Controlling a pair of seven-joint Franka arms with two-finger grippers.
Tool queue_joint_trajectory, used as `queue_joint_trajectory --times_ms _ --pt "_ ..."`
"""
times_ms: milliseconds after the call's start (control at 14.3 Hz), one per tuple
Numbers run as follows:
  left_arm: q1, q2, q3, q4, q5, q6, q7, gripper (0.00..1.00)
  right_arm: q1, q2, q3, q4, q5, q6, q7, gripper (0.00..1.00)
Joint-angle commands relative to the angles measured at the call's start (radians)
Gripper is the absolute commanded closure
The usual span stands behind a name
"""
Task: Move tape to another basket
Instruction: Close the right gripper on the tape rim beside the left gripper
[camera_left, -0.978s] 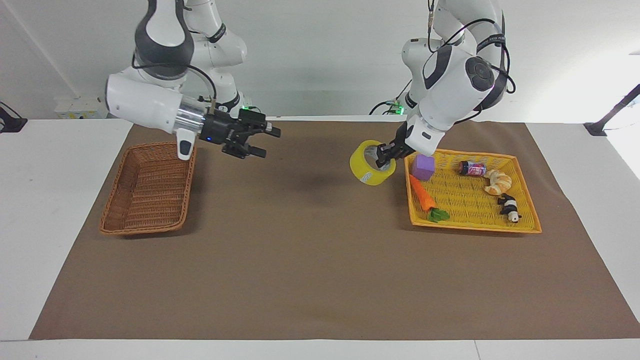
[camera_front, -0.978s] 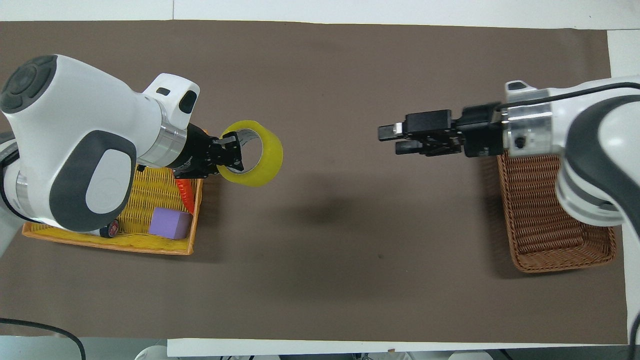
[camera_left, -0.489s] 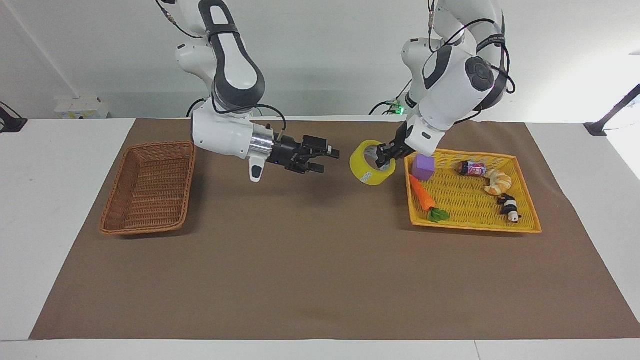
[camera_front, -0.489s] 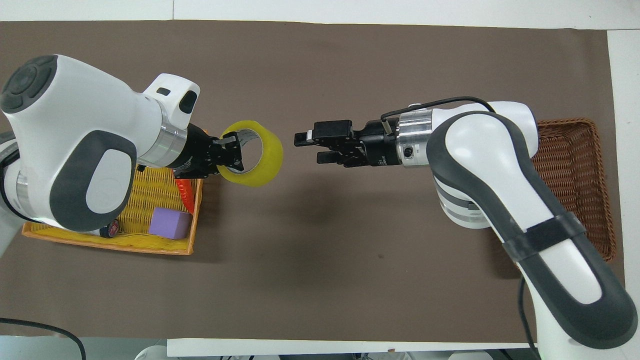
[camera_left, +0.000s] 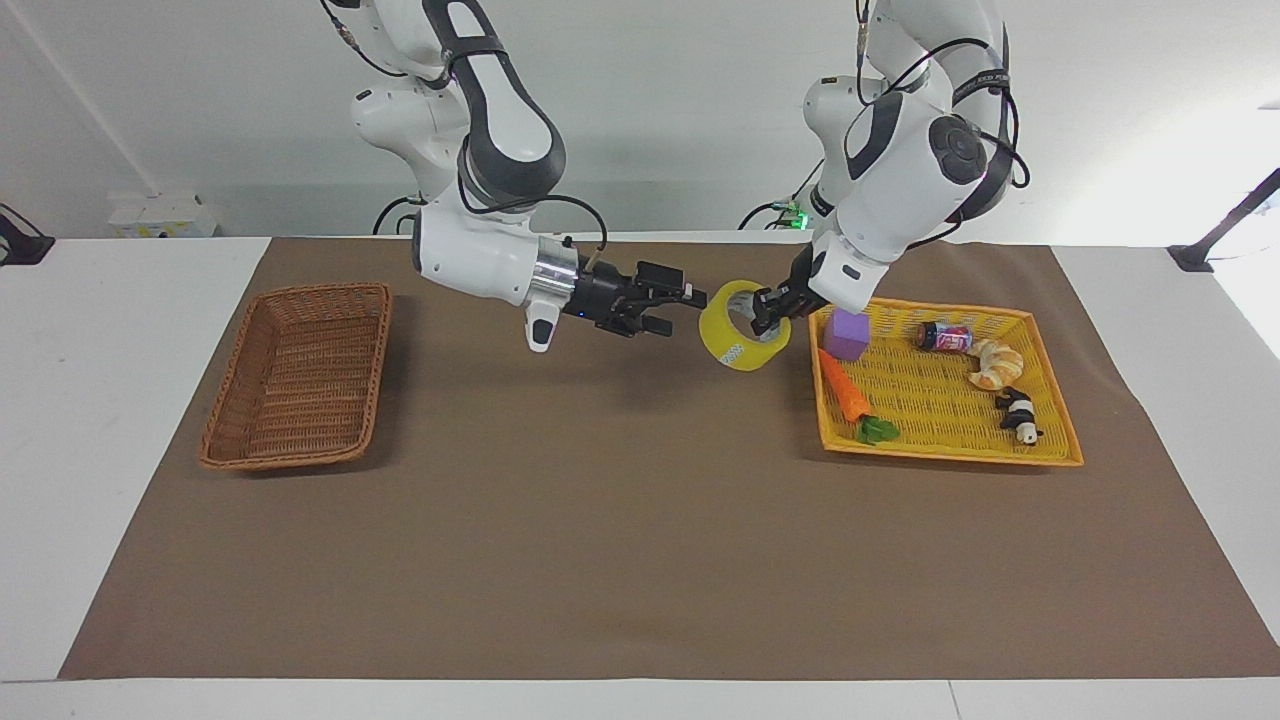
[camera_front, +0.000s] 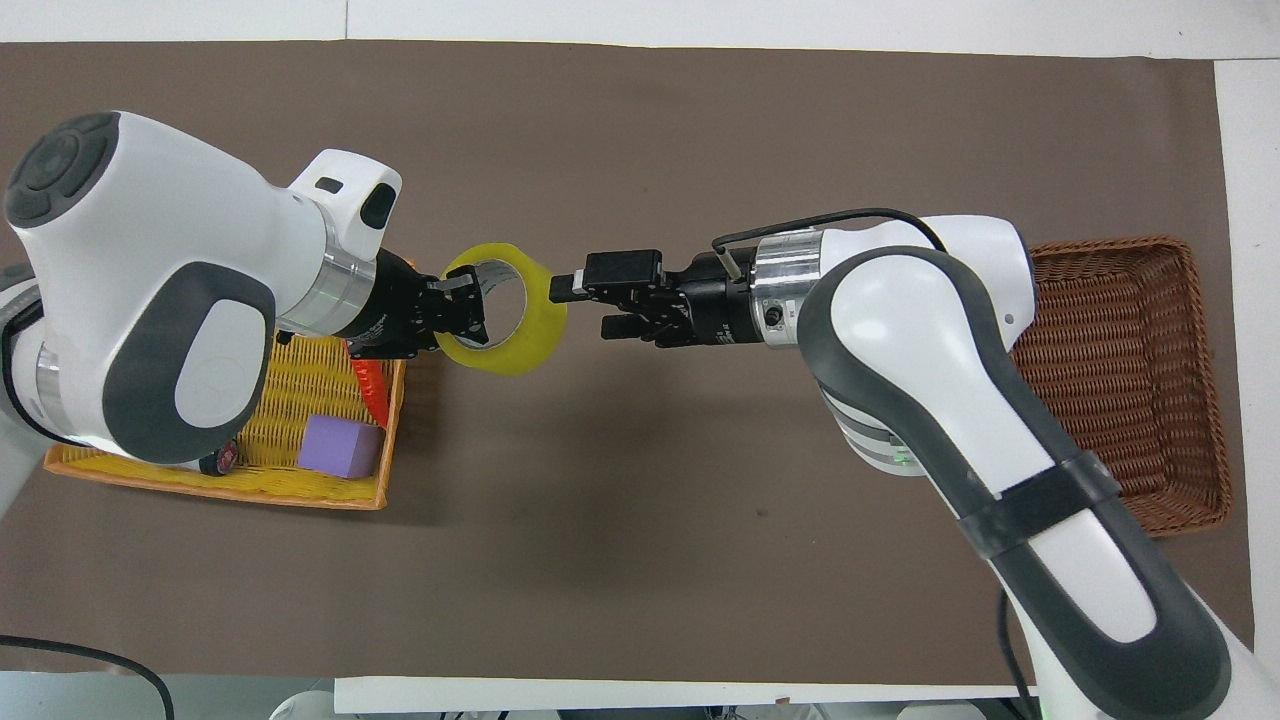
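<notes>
Yellow tape (camera_left: 738, 340) gripped aloft by left end effector (camera_left: 766, 310), right end effector (camera_left: 682, 308) spread alongside

Overhead view: left arm's bulk covers most of yellow tray (camera_front: 250, 478); jar (camera_front: 222, 460) shows only as sliver at tray's 6 o'clock rim, carrot (camera_front: 374, 392) partly covered (croissant, panda toy fully hidden). Right arm overlaps basket (camera_front: 1130, 370) at its 9 o'clock side. Contact between right gripper (camera_front: 578, 305) and tape (camera_front: 520, 340) undeterminable.

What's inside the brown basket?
Nothing shows inside the basket: the facing view shows its whole woven floor bare. In the overhead view the right arm covers only one edge.
</notes>
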Motion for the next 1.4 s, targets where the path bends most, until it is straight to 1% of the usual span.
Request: queue_joint_trajectory --times_ms 0,210,699,908,1048,1188,1328 --pt "-0.001 -0.009 0.004 0.000 0.002 -0.003 -0.011 1.00 0.013 0.008 -0.003 0.001 0.023 0.016 0.013 0.00" --pt "-0.003 -0.007 0.004 0.006 0.011 -0.002 -0.013 1.00 0.029 0.021 -0.003 0.002 0.040 0.025 0.015 0.00" --pt "-0.003 -0.007 0.004 0.005 0.011 -0.009 -0.014 1.00 0.064 0.021 -0.003 0.005 0.043 0.043 0.024 0.00" --pt "-0.003 -0.007 0.004 0.005 0.011 -0.012 -0.013 1.00 0.079 0.024 -0.003 0.007 0.058 0.094 0.032 0.00" --pt "-0.003 -0.009 0.004 0.000 0.014 -0.016 -0.013 1.00 0.081 0.027 -0.003 0.007 0.058 0.093 0.033 0.01" --pt "-0.001 -0.009 0.004 0.002 0.014 -0.017 -0.013 1.00 0.084 0.028 -0.003 0.007 0.058 0.100 0.033 0.03" --pt "-0.001 -0.009 0.004 0.002 0.014 -0.016 -0.013 1.00 0.082 0.028 -0.003 0.007 0.058 0.102 0.033 0.08"
